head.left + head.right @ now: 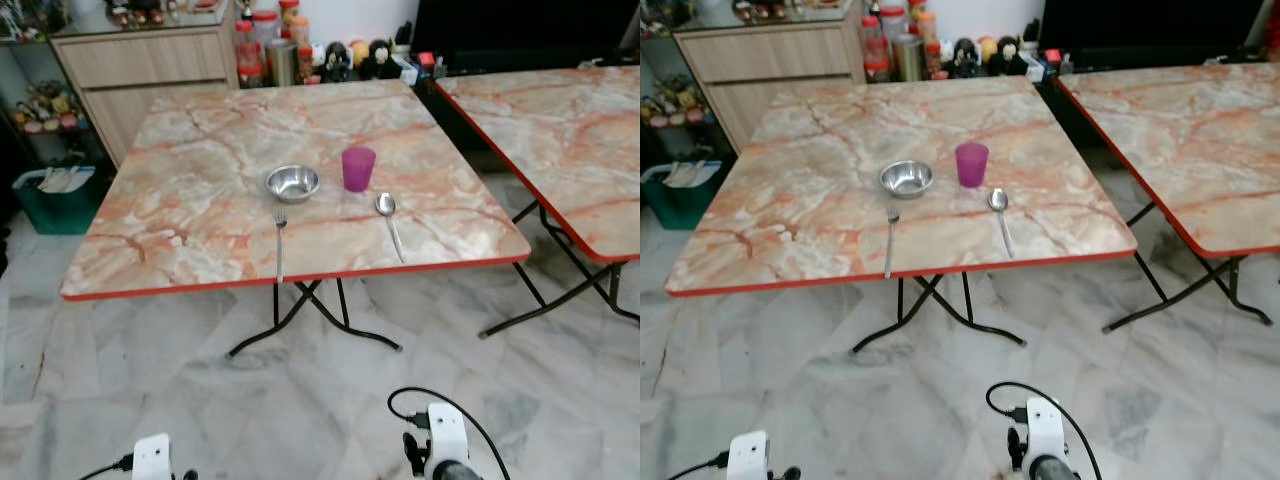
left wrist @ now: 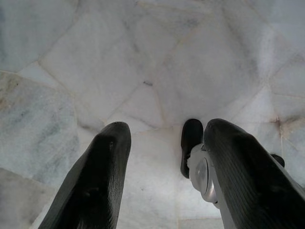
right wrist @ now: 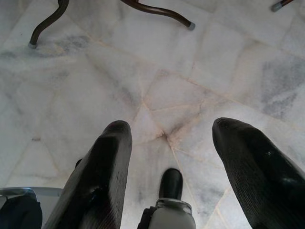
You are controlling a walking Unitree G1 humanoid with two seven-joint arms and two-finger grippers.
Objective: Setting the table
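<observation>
A green bin (image 1: 55, 200) is sitting on the floor by the table's far left corner. The marble table (image 1: 180, 215) is standing ahead, its red front edge facing the robot, with a wide stretch of white floor (image 1: 300, 400) lying open between them. On the table, going left to right, a fork (image 1: 280, 243) is lying with its handle reaching the front edge, a steel bowl (image 1: 292, 183) is sitting just behind it, a purple cup (image 1: 358, 168) is standing beside the bowl, and a spoon (image 1: 390, 222) is lying near the cup. A second table (image 1: 560, 140) is standing to the right, a narrow gap between them.

The left gripper (image 2: 162, 138) is hanging low over the floor, fingers spread apart, holding nothing. The right gripper (image 3: 171, 138) is hanging the same way, fingers spread. Both are well apart from the tableware.
</observation>
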